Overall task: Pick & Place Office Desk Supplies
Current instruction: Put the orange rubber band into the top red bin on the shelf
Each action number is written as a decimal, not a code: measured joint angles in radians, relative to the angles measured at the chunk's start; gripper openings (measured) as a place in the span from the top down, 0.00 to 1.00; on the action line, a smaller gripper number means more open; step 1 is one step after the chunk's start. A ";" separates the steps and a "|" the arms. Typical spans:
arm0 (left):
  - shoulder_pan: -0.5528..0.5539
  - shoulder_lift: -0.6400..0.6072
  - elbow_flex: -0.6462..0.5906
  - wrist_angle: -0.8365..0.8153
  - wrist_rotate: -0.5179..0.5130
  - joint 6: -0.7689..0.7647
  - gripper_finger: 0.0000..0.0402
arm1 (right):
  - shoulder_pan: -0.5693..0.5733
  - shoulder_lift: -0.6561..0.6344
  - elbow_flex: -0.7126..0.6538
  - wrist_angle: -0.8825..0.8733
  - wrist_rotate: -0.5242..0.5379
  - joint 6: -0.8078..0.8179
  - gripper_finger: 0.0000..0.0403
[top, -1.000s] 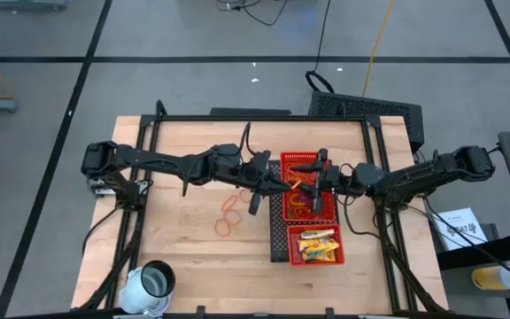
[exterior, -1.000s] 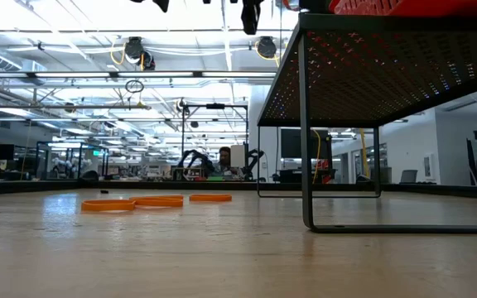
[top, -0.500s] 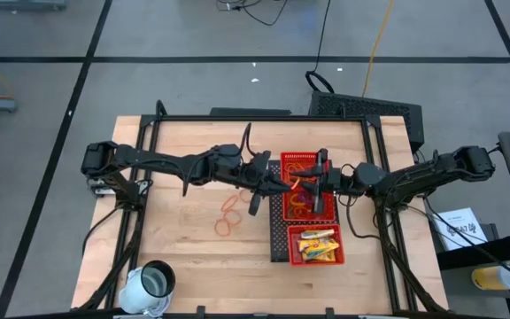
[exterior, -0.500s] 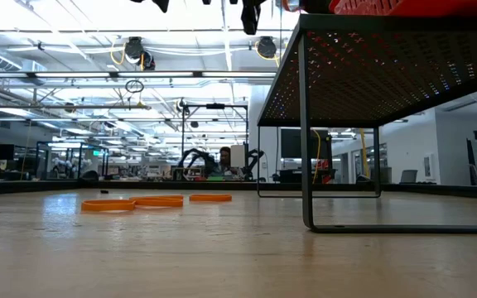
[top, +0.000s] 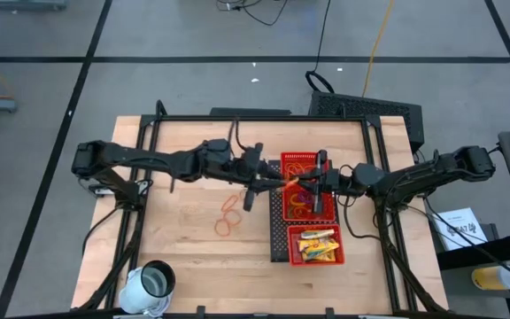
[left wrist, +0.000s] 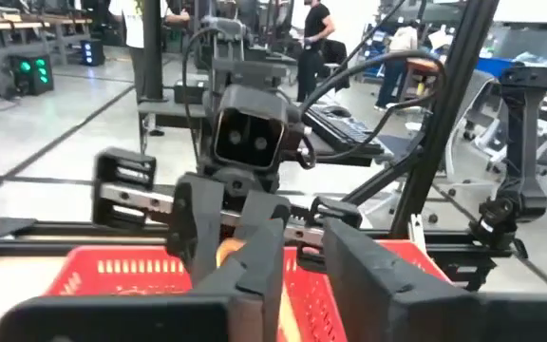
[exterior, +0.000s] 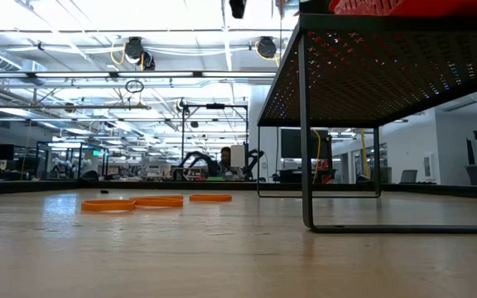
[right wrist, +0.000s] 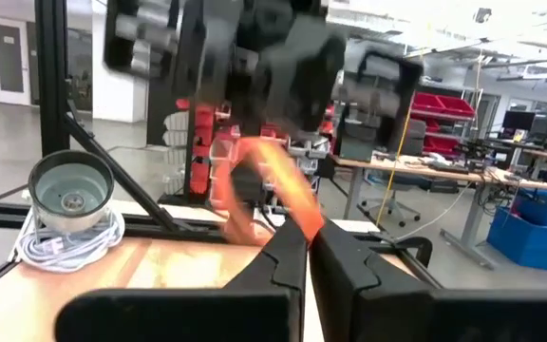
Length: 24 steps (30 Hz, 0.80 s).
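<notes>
1. Two slim dark arms, left arm (top: 162, 163) and right arm (top: 414, 175), each a chain of black jointed links with rounded housings at the joints.
2. Thin black cables looped loosely along both arms and down the frame beside them.
3. Left gripper (top: 264, 182): black, boxy, with two long flat fingers (left wrist: 254, 266) of matte black, edges squared off.
4. Right gripper (top: 315, 182): same build, two dark tapered fingers (right wrist: 283, 266) on a black crossbar.
5. Wrist block on the right arm, seen from the left wrist: grey-black housing with two round camera lenses side by side, cable curling off the top.
</notes>
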 joint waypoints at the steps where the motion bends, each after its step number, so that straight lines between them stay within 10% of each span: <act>1: 0.003 -0.018 0.000 -0.023 -0.005 0.008 0.76 | 0.000 -0.007 0.000 -0.010 0.000 0.001 1.00; 14: 0.037 -0.186 0.000 -0.405 -0.293 0.053 0.62 | -0.051 -0.222 0.000 -0.316 0.134 0.034 1.00; 24: 0.084 -0.187 -0.152 -0.255 -0.315 -0.009 0.62 | -0.085 -0.304 0.000 -0.562 0.136 0.140 1.00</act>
